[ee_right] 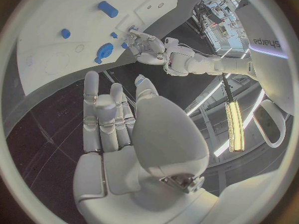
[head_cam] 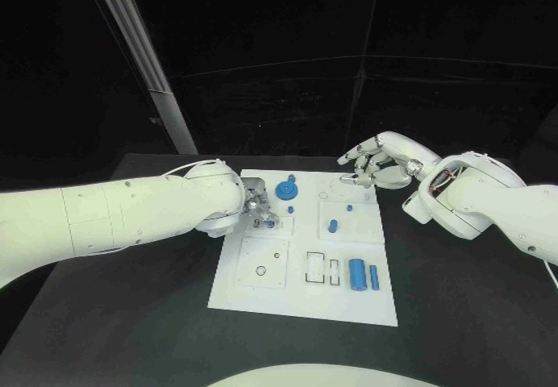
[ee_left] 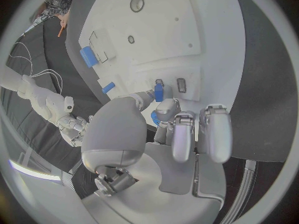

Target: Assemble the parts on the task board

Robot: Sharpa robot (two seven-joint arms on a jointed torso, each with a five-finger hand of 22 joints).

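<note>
The white task board (head_cam: 262, 298) lies mid-table. My left hand (head_cam: 258, 211) is at the board's left edge and pinches a small blue part (ee_left: 159, 91) between thumb and a finger, right by two small slots (ee_left: 181, 84). My right hand (head_cam: 378, 161) hovers over the board's far right corner with its fingers (ee_right: 99, 109) spread and nothing in them. On the board lie a round blue gear-like part (head_cam: 286, 191), a blue piece (head_cam: 331, 226) and two blue cylinders (head_cam: 357, 272) near the front right.
A pale slanted pole (head_cam: 145, 72) stands behind the table's far left corner. Black table (head_cam: 465, 322) surrounds the board on every side. The board's near left panel (head_cam: 264, 264) has two round holes.
</note>
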